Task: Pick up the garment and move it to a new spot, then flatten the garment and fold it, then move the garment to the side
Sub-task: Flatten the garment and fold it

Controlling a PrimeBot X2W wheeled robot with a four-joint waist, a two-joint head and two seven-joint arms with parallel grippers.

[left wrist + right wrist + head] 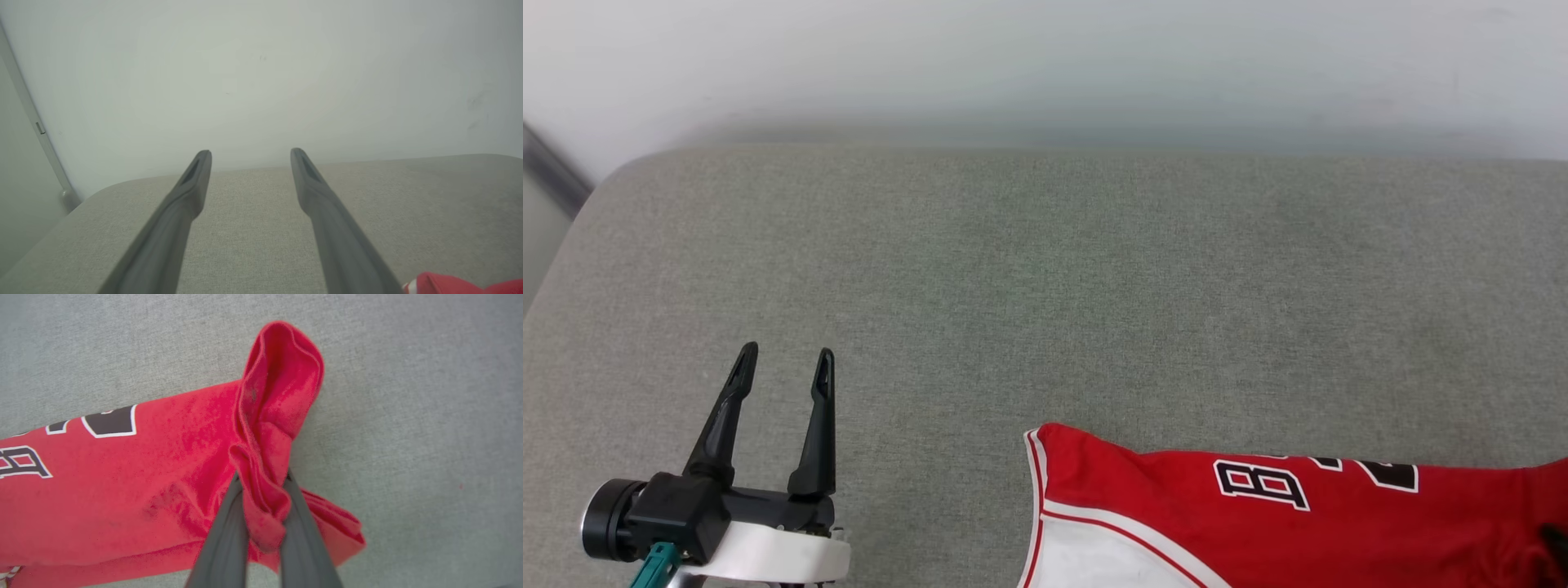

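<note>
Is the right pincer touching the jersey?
Touching. The right wrist view shows the right pincer shut on a bunched red fold at the jersey's edge, with cloth pinched between its jaws.

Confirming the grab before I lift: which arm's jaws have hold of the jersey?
The right arm's jaws, shut on a bunched red fold of the garment; the left arm's jaws stand open, empty.

Grey cloth-covered table [1045,286], pale wall [1045,65] behind it. Lower left: left claw [786,355], its 2 dark fingers spread apart and pointing toward the wall, over bare cloth. Lower right: garment [1339,539], well apart from that claw. It is red, with a white panel edged in red-and-white trim at its left end and a black, white-outlined "B". It runs off the bottom and right edges.
</note>
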